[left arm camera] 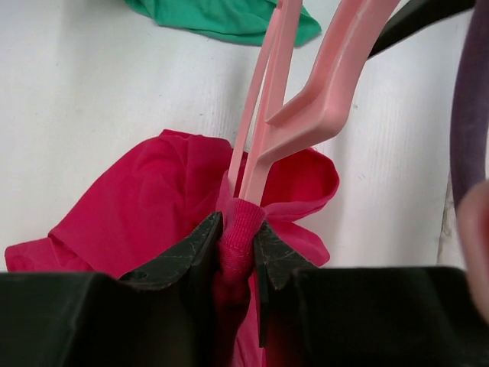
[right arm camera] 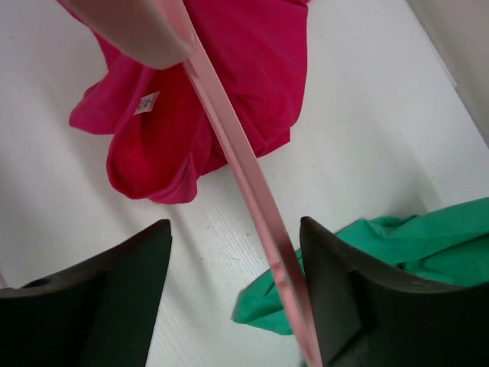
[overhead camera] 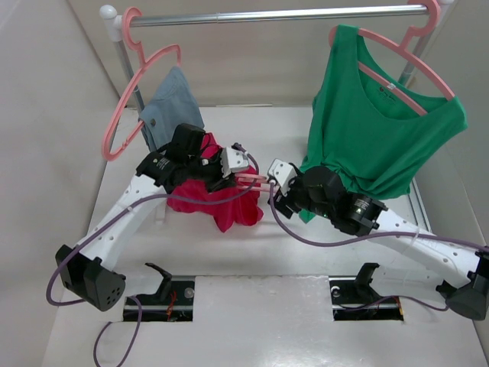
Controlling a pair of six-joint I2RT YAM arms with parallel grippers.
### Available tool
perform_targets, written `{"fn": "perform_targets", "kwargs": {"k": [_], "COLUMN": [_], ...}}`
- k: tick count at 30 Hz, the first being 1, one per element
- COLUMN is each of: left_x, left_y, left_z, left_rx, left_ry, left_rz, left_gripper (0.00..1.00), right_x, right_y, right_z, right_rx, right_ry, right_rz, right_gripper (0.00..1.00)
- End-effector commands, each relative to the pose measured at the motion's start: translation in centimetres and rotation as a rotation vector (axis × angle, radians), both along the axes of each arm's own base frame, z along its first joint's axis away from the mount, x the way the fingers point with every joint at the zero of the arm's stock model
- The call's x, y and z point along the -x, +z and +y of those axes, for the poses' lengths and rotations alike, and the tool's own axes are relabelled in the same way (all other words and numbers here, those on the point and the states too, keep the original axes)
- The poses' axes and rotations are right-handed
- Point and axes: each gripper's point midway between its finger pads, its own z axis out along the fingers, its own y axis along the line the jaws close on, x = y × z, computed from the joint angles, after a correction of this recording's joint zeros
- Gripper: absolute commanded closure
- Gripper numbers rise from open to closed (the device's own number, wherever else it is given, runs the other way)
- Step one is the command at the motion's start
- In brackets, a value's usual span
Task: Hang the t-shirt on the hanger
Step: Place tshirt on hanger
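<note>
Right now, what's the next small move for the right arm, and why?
Probably close the right gripper on the hanger: its jaws stand apart, the bar only against one finger, while the left gripper pinches the t-shirt at the hanger's end.

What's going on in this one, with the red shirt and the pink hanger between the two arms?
The left gripper is pinched shut on a bunched edge of the t-shirt, right where the hanger meets the fabric. The right gripper is open, with a bar of the hanger running between its fingers, close against one. Most of the shirt hangs from the left gripper, so it is not yet on the hanger. A green top hangs on the rail behind.
</note>
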Motion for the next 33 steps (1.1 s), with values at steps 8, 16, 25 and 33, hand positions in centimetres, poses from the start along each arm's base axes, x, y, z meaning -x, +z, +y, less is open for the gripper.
{"fn": "perform_targets", "kwargs": {"k": [8, 16, 25, 33], "left_x": [-5.0, -5.7, -5.8, -6.4], "left_y": [1.0, 1.4, 2.5, 2.8], "left_z": [2.4, 2.7, 2.1, 1.9], "left_rx": [0.072, 0.135, 0.186, 0.203], "left_ry": [0.422, 0.518, 0.540, 0.565], "left_rz": [-0.031, -0.006, 0.027, 0.045], "left_gripper": [1.00, 1.00, 1.00, 1.00], "right_x": [-3.9, -3.0, -8.3, -9.7], "right_y": [7.3, 6.8, 1.4, -3.0], "right_z": [-3.3, -1.7, 6.0, 8.0], "right_rx": [-0.263, -0.372, -0.356, -0.416], "right_ry": [-0.431, -0.380, -0.275, -0.319], "right_rz": [-0.044, 0.021, 0.163, 0.327], "right_gripper": [0.13, 0.11, 0.14, 0.22]}}
